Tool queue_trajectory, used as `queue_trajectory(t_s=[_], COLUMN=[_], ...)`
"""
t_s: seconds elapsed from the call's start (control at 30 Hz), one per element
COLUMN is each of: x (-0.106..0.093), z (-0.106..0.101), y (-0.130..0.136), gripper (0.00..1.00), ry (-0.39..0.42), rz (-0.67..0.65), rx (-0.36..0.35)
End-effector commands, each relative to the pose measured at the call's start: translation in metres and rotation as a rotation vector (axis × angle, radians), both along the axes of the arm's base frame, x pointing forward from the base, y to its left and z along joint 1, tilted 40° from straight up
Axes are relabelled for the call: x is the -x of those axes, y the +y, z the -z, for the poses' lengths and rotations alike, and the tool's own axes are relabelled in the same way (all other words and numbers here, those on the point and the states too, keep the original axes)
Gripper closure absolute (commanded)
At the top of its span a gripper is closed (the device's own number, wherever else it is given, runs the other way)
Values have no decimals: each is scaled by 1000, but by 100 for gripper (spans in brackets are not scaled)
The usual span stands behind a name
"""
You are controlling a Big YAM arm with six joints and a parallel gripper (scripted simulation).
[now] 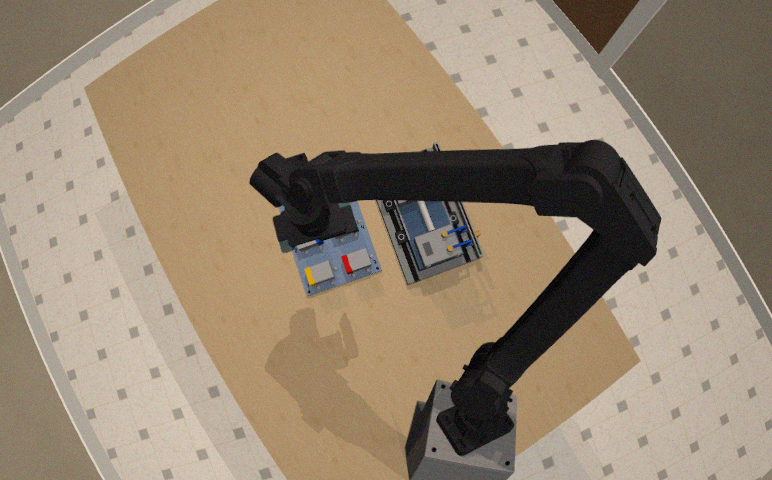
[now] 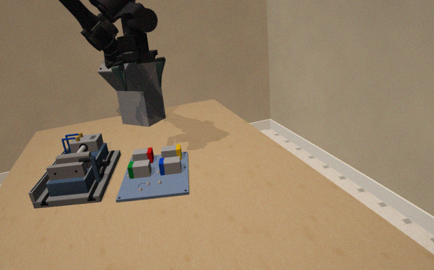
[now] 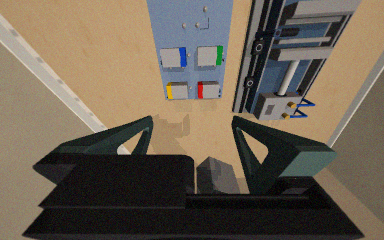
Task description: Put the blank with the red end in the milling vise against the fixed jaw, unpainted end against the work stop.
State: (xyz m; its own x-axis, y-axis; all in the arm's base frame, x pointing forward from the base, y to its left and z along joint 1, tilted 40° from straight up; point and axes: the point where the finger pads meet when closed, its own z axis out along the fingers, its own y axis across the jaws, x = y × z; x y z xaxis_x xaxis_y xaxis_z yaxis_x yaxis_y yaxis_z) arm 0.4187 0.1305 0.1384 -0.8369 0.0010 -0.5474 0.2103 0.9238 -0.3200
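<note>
The blank with the red end lies on the blue plate, beside the yellow-ended blank. The green-ended blank and the blue-ended blank lie behind them in the wrist view. The milling vise stands beside the plate, with nothing between its jaws. My gripper is open and empty, high above the table, off the plate's end by the red and yellow blanks.
The vise's hose block is at the end nearest the gripper. The arm reaches over the far end of the vise from its base. Small pegs stand on the bare part of the plate. Walls enclose the tan table.
</note>
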Motion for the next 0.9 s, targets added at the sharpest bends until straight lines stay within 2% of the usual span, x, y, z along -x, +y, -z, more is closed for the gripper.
queue_trajectory(t_s=[0.0, 0.07, 0.1, 0.17, 0.2, 0.33, 0.5, 0.87], x=[-29, -32, -46, -46, -43, -43, -37, -37], z=[45, 52, 37, 37, 22, 22, 33, 33], y=[-21, -26, -20, -20, -4, -5, -8, -8], gripper=[0, 0, 0, 0, 0, 0, 0, 0], ry=[25, 25, -8, -8, -40, -40, -16, -18], rz=[-21, -21, -21, -21, -53, -53, -52, -47], rx=[32, 32, 17, 17, 2, 4, 16, 13])
